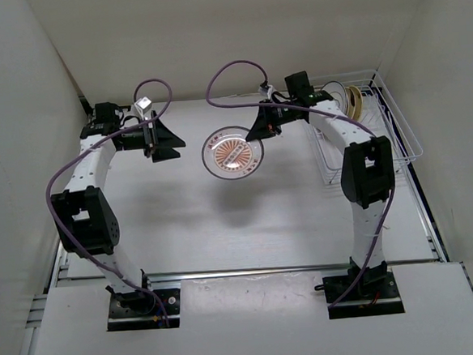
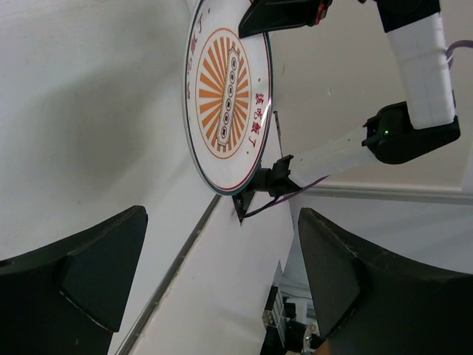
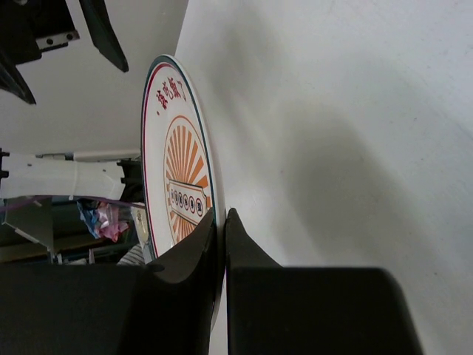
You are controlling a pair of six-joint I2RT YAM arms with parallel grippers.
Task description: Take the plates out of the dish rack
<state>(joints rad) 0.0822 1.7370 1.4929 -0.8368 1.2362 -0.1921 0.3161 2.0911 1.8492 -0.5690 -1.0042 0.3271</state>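
Orange plate (image 1: pixel 233 152): flat, face up, in the air over mid-desk (image 1: pixel 183 230); its shadow falls nearer.
Right hand (image 1: pixel 258 132): pinched tight on the plate's rim.
Left hand (image 1: pixel 172 146): fingers wide, holding nothing; near plate, not touching.
Rack (image 1: pixel 402 133): right side of desk.
Other plates (image 1: pixel 346 98): on edge at rack's far end.

The white table (image 1: pixel 183 230) bears the dish rack (image 1: pixel 404 129).
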